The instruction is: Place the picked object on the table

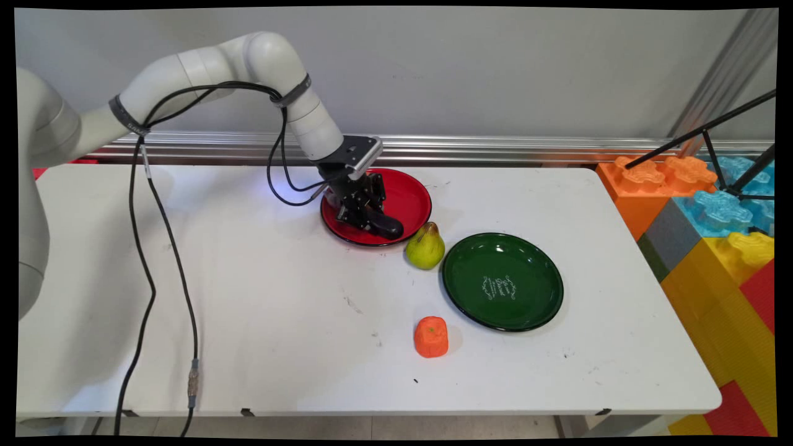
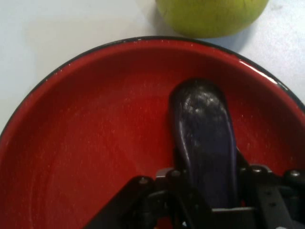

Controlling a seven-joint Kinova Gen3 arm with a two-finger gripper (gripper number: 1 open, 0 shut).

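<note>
Nearest the camera: orange fruit (image 1: pixel 431 337), a small ribbed piece standing alone on the table (image 1: pixel 266 310) towards its near edge, well apart from the gripper.
Gripper: gripper (image 1: pixel 370 210) black, lowered over the red plate (image 1: pixel 409 195) and tilted towards the plate's near right side; in the hand view its linkage (image 2: pixel 205 200) rises from the bottom edge on both sides of a dark object.
Gripper state: closed around the eggplant (image 1: pixel 385 226), with the linkage pressed close on either side of it in the hand view; the fingertips themselves are hidden by the eggplant.
Eggplant: dark purple, glossy, elongated (image 2: pixel 205 138); one end sits between the fingers, the rounded free end points away from the gripper over the plate's inner surface, near its rim. Whether it rests on the plate or is lifted just off it cannot be told.
Red plate: round, dark rimmed (image 2: pixel 95 143), at the far middle of the table, directly beneath the gripper.
Pear: yellow-green pear (image 1: pixel 425 246), upright, just beside the red plate's near right rim; in the hand view it (image 2: pixel 209 16) lies just beyond the rim, ahead of the eggplant's free end.
Green plate: green plate (image 1: pixel 539 310) with white lettering at its centre, just right of the pear.
Beyond the table: large coloured building blocks (image 1: pixel 712 248) stacked at the right end.
</note>
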